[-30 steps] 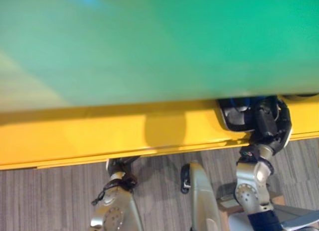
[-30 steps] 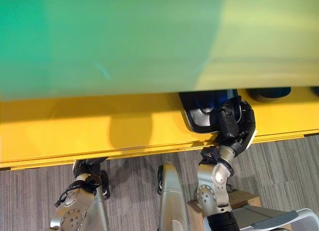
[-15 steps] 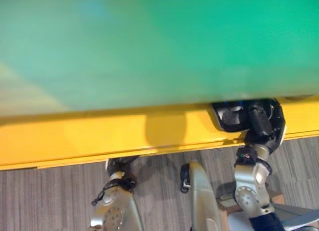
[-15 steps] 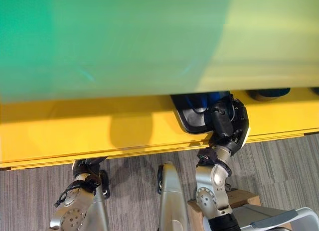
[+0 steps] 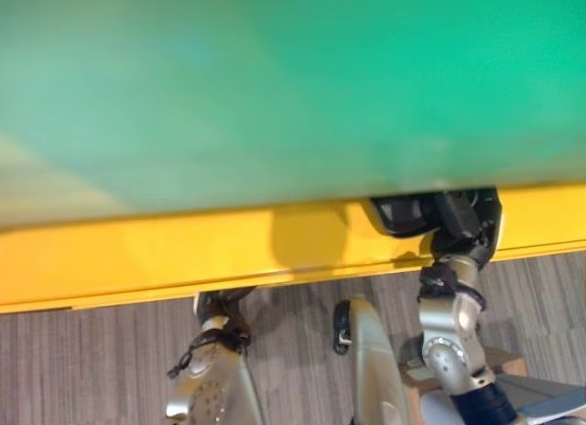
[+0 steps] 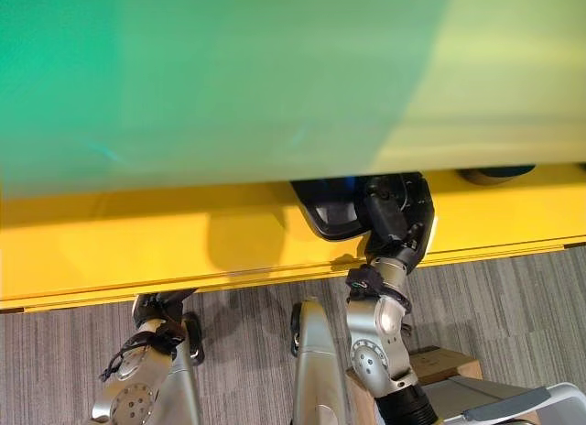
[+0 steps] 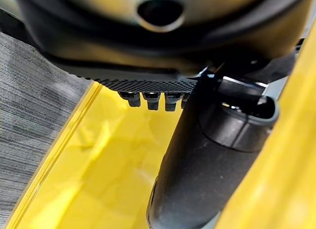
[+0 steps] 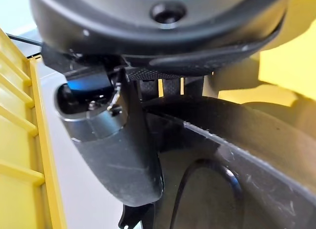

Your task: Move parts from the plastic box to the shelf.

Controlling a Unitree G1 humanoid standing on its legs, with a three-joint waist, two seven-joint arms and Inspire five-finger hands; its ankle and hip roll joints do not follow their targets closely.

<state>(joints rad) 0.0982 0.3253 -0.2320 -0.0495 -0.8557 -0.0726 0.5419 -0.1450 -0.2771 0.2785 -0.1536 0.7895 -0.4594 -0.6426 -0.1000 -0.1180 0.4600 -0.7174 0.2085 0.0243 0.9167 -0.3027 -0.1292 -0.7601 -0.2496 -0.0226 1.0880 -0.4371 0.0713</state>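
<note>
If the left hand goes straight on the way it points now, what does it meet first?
Probably the inside of the yellow plastic box: the left hand points into it, with yellow surface directly past the fingers. Depth is unclear.

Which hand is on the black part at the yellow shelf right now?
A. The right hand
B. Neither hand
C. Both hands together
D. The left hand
A. The right hand is curled round the black part at the front edge of the yellow shelf, while the left hand sits under the shelf's front edge, away from the part.
</note>
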